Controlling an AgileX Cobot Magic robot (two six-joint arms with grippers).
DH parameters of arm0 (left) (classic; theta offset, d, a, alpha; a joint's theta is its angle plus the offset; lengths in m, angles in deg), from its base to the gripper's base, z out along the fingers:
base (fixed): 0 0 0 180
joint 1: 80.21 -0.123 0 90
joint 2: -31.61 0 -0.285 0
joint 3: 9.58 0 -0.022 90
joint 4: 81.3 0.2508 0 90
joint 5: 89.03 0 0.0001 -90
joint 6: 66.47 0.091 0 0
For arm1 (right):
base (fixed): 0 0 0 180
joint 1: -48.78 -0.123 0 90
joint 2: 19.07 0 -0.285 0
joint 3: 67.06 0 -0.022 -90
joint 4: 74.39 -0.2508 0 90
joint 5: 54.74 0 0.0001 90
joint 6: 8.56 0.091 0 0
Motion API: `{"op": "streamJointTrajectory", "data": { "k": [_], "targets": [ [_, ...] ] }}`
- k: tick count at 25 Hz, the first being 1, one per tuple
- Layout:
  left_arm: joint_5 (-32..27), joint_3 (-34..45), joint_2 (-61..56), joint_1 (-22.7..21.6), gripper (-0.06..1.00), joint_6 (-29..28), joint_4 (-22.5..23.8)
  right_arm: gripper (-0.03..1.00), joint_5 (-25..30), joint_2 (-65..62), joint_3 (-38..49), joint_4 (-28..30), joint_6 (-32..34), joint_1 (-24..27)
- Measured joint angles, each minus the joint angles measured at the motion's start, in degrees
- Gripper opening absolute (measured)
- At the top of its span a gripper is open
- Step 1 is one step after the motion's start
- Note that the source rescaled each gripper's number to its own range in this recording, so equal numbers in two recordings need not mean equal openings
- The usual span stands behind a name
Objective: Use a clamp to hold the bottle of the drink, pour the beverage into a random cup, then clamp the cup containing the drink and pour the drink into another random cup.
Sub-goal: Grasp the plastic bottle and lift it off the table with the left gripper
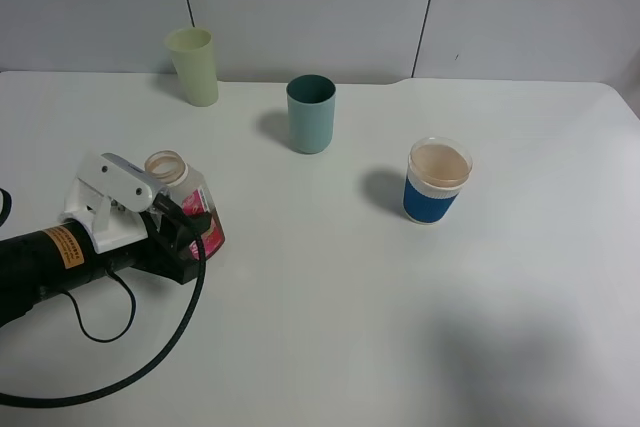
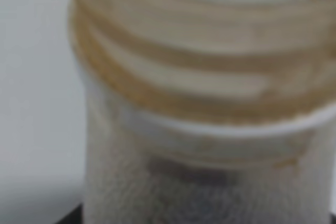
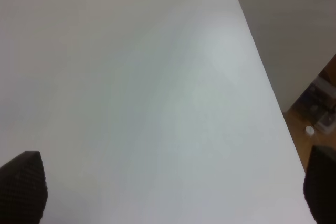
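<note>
Pink-labelled bottle clamped by the left gripper at the left side of the white table.
The bottle is stood upright with its wide mouth uncapped, and the dark jaws are pressed together on its lower body at the label. In the left wrist view the bottle is seen blurred and very close, its threaded neck tinged brown. The blue-sleeved clear cup is set well apart to the right, a pale brown tint showing inside it. The teal tumbler is placed farther back near the middle, and the pale yellow-green cup at the rear left. The right gripper is seen only in its wrist view, its fingers spread wide above the table near an edge.
</note>
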Motion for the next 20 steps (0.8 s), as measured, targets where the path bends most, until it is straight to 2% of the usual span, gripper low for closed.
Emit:
{"op": "streamJointTrajectory", "data": {
  "k": [15, 20],
  "targets": [
    [0.21, 0.00, 0.00, 0.00, 0.00, 0.00, -1.61, 1.00, 0.00, 0.00, 0.00, 0.00, 0.00, 0.00],
    [0.39, 0.00, -0.15, 0.00, 0.00, -2.00, -1.86, 1.00, 0.00, 0.00, 0.00, 0.00, 0.00, 0.00]
  ]
}}
